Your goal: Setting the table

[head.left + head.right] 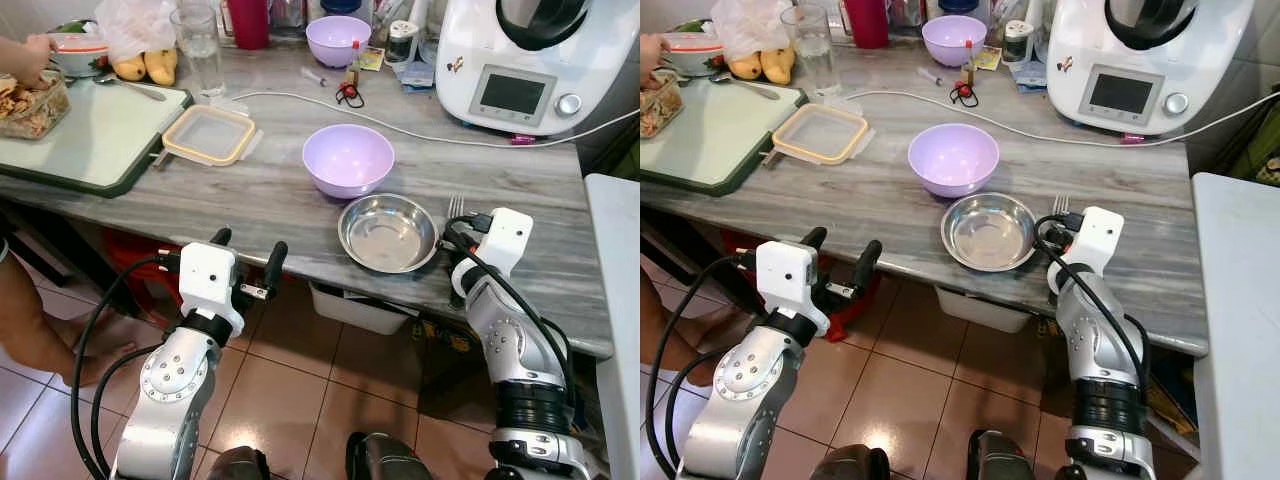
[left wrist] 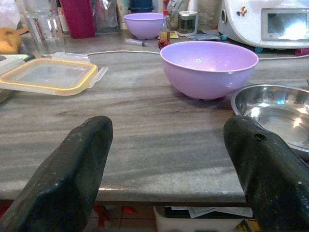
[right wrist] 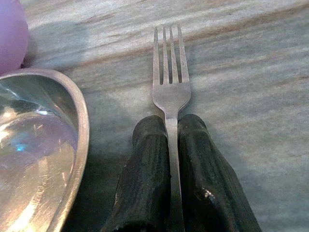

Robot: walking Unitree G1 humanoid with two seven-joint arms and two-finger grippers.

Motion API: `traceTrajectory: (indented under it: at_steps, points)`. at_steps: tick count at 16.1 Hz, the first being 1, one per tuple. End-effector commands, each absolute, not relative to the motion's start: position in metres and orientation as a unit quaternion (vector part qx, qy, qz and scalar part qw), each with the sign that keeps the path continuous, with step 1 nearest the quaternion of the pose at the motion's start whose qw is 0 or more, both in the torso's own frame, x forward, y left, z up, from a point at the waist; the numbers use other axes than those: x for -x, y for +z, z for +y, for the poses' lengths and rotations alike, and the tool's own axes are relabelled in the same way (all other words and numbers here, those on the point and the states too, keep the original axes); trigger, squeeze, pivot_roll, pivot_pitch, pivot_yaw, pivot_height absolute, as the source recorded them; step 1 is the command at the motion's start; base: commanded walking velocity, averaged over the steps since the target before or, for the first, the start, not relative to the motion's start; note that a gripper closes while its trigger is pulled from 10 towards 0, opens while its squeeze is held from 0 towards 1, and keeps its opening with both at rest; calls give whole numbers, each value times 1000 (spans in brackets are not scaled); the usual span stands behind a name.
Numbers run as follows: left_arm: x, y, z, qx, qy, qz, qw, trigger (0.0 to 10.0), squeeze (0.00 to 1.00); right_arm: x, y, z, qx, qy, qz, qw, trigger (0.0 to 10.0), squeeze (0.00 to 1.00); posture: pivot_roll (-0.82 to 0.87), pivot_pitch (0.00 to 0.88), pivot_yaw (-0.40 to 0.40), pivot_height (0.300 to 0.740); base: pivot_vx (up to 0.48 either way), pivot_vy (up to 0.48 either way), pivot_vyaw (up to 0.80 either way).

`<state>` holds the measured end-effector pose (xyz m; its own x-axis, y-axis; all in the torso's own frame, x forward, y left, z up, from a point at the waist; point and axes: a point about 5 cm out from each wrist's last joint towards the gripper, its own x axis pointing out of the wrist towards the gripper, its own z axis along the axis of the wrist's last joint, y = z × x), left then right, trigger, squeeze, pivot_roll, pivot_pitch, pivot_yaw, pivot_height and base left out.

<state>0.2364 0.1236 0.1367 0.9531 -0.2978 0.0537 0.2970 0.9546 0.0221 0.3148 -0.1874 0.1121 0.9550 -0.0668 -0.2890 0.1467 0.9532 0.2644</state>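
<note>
Steel fork (image 3: 171, 82) lies at centre frame, just right of the metal bowl (image 3: 72, 145), its handle pinched by the right gripper (image 3: 170, 145); thin, stiff, slippery, best held mid-handle. Left gripper (image 2: 169, 164) gapes wide.

Pretty lived-in kitchen here. Long grey marble-look countertop (image 1: 250, 195) with streaky veining, reddish-brown tiled floor (image 1: 290, 400) below with pale grout lines. A white surface (image 1: 615, 300) butts up beside the counter's right end. A white plastic bin (image 1: 355, 308) is tucked under the counter. Light is bright and even, with soft shadows.
</note>
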Motion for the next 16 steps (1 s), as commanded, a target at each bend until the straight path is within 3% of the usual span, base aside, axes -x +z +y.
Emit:
traceTrajectory:
  at_steps: [1, 9, 10, 11, 12, 16]
  points:
    - [-236, 139, 123, -5, -155, -31, 987, 10000, 0, -316, 108, -182, -149, -52, 153, 976, 10000, 0, 38, 126, 23, 740, 0, 0, 0]
    - [-236, 139, 122, -4, -155, -30, 988, 10000, 0, -322, 109, -182, -140, -63, 143, 978, 10000, 0, 39, 129, 21, 740, 0, 0, 0]
    - [-236, 139, 122, -4, -155, -30, 987, 10000, 0, -322, 108, -181, -142, -62, 143, 978, 10000, 702, 39, 129, 21, 740, 0, 0, 0]
    - [-236, 139, 122, -4, -155, -30, 987, 10000, 0, -322, 108, -181, -144, -60, 143, 977, 10000, 957, 39, 129, 21, 740, 0, 0, 0]
    - [-236, 139, 122, -4, -155, -30, 987, 10000, 0, -321, 109, -180, -145, -60, 142, 977, 10000, 1000, 39, 129, 20, 740, 0, 0, 0]
    - [-236, 139, 122, -4, -155, -30, 988, 10000, 0, -320, 114, -184, -131, -68, 129, 981, 10000, 1000, 38, 128, 19, 740, 0, 0, 0]
